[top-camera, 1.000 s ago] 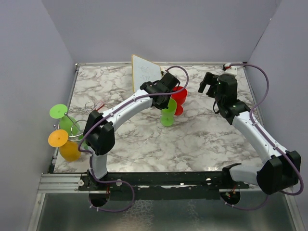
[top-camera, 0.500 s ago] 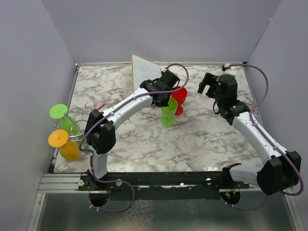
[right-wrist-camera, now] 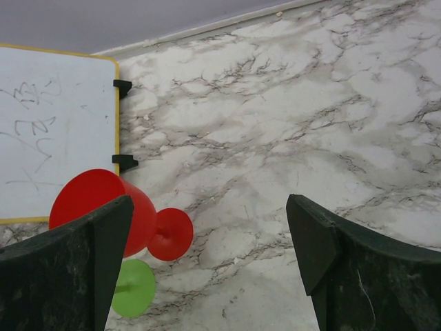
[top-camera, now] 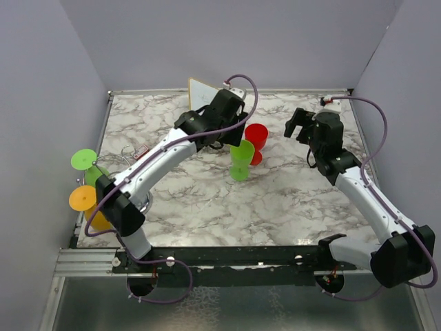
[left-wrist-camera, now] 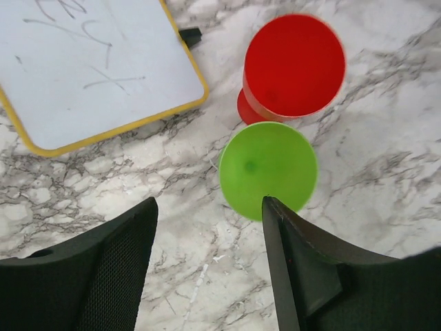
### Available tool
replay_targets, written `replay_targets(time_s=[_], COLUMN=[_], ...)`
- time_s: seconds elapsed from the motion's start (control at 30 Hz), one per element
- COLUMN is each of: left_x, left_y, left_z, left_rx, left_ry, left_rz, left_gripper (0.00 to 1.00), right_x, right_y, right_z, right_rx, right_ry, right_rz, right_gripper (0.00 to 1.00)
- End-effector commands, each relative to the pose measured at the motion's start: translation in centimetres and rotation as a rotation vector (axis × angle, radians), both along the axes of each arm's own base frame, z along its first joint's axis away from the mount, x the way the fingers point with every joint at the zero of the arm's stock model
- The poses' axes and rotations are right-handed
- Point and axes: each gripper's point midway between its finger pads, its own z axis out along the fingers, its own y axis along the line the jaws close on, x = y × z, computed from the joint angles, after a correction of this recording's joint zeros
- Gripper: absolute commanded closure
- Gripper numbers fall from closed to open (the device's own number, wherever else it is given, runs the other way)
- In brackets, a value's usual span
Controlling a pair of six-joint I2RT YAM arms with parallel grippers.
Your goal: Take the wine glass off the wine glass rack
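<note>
Marble table (top-camera: 289, 200) is carrying the green wine glass (top-camera: 241, 160) beside a red glass (top-camera: 256, 136) (wine glass rack (top-camera: 122, 153) far left); left gripper (left-wrist-camera: 207, 210) and right gripper (right-wrist-camera: 207, 207) are hanging spread, empty. Likely light, slick plastic: grip the stem.

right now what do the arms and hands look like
The left arm and right arm have white links, bulky black joints and a purple cable alongside. The left hand and right hand are black, each with two broad fingers.

Left hand (left-wrist-camera: 209, 207) aloft, jaws apart, empty; right hand (right-wrist-camera: 210, 207) aloft, jaws apart, empty.
</note>
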Motion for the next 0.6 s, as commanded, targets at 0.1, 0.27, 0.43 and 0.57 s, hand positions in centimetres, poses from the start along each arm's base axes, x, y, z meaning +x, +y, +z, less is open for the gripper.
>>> replay_targets(time_s=[0.1,0.27,0.43,0.57], left_x=[-2.8,-5.2,-7.9,-10.2], left_y=[3.9,6.4,9.3,12.4], left_z=[8.4,11.1,14.6,17.4], left_rx=[-0.105,-0.140,-0.199,-0.251], left_ry=[-0.174,-0.243,-0.336,-0.420], left_rz=[-0.003,-0.018,-0.016,0.021], left_gripper=[0.25,0.12,0.06,0.01], right_x=[-0.8,-1.3,-1.8,-2.3], right_y=[0.4,0.6,1.9,3.6], right_z=[1.5,2.8,4.9,6.9], right_rx=[0.021,0.037,0.100,0.175], right_ry=[-0.048,-0.080,-0.135,-0.179], right_rz=[0.049,0.062,0.132,0.211], right_gripper=[0.05,0.05,0.05,0.05])
